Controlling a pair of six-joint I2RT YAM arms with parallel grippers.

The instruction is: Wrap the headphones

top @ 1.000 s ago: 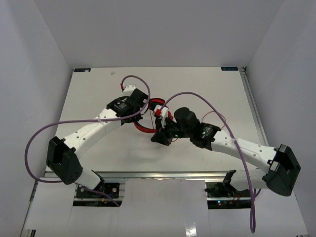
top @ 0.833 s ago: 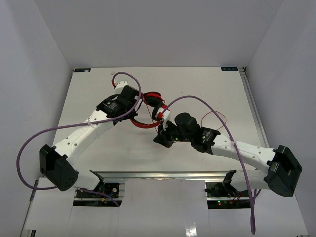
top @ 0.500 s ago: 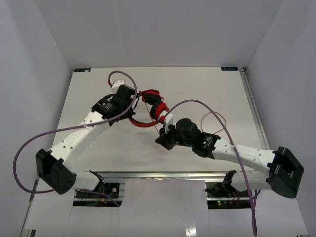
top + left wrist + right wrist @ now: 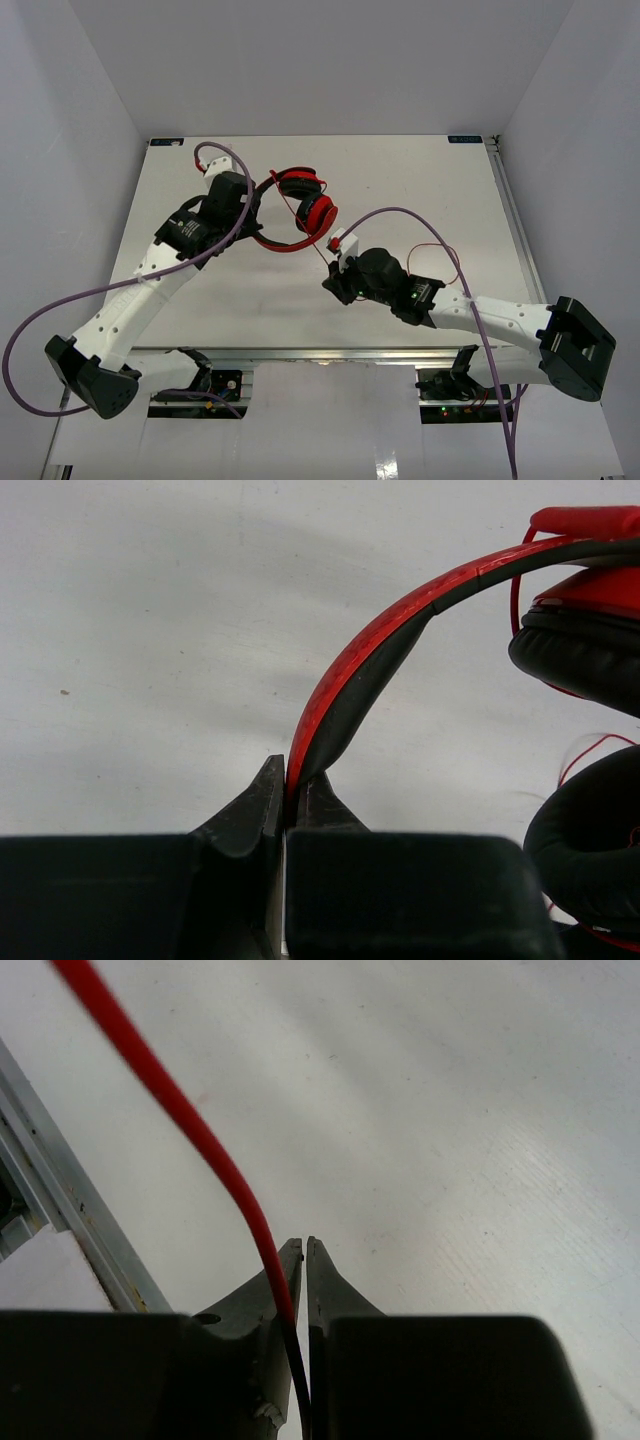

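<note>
The headphones [image 4: 318, 212] are being held over the middle of the table [image 4: 430, 180], slightly toward its far side. They are showing two round red earcups [image 4: 300, 184] with thick black cushions [image 4: 575, 655] close together, and a thin glossy red headband [image 4: 370, 670] lined in black curving off toward the left arm. The left gripper [image 4: 288, 780] is pinching that headband edge-on between its fingers, while the right gripper [image 4: 303, 1252] is pressing together on the thin red cord [image 4: 190, 1125].
</note>
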